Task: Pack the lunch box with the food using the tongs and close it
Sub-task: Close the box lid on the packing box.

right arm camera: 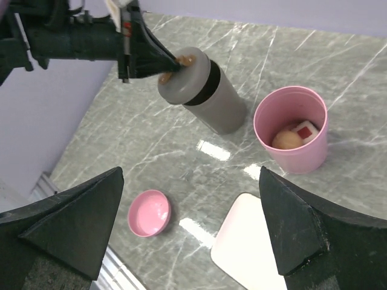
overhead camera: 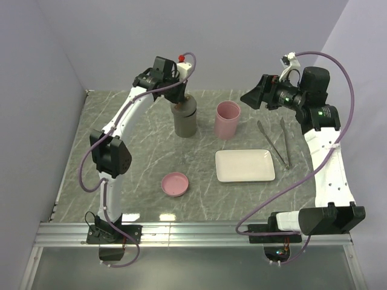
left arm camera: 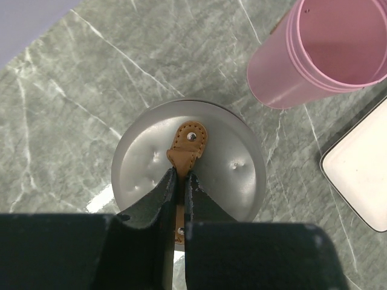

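Tan leather tab [left arm camera: 187, 148] on grey lid [left arm camera: 233, 175] pinched by left fingers [left arm camera: 148, 205], right fingers [right arm camera: 78, 211] spread wide and empty, tongs [overhead camera: 284, 158] flat on counter [overhead camera: 145, 163], long axis near-to-far, joined end nearest the arm bases.

The grey canister [overhead camera: 184, 119] and pink cup [overhead camera: 228, 119] stand near each other, with only a narrow lane between them. The left end effector [left arm camera: 179, 181] blocks the canister's top, clamped on its brown tab [left arm camera: 187, 145]. The white tray [overhead camera: 245, 165] lies at the cup's 5 o'clock, and the tongs [overhead camera: 275, 142] at the tray's 1 o'clock. Open counter [overhead camera: 151, 151] runs from the canister's 7 o'clock to the pink bowl [overhead camera: 175, 183].
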Available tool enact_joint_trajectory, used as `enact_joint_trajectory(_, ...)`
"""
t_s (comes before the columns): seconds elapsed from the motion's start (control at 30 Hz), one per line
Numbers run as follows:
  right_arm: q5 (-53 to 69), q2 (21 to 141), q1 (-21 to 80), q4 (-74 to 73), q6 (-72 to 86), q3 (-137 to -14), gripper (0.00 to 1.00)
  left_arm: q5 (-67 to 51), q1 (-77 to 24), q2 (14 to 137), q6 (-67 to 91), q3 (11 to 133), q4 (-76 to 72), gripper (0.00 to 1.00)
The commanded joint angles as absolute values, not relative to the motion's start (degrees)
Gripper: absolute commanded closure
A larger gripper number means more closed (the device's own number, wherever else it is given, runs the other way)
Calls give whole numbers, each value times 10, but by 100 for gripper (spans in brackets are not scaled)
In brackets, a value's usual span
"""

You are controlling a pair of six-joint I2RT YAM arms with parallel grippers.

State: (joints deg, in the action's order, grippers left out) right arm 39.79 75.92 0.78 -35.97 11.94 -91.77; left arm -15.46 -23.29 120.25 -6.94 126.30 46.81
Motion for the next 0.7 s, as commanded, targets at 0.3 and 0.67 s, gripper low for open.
enact_joint_trajectory(0.3, 386, 745, 8, -387, 80, -931, 0, -135, -259, 1240, -91, 1305, 468, 86)
enact_joint_trajectory(0.67, 407, 744, 9, -381, 87, -925, 0, -111, -259, 1249, -89, 1303, 456, 85)
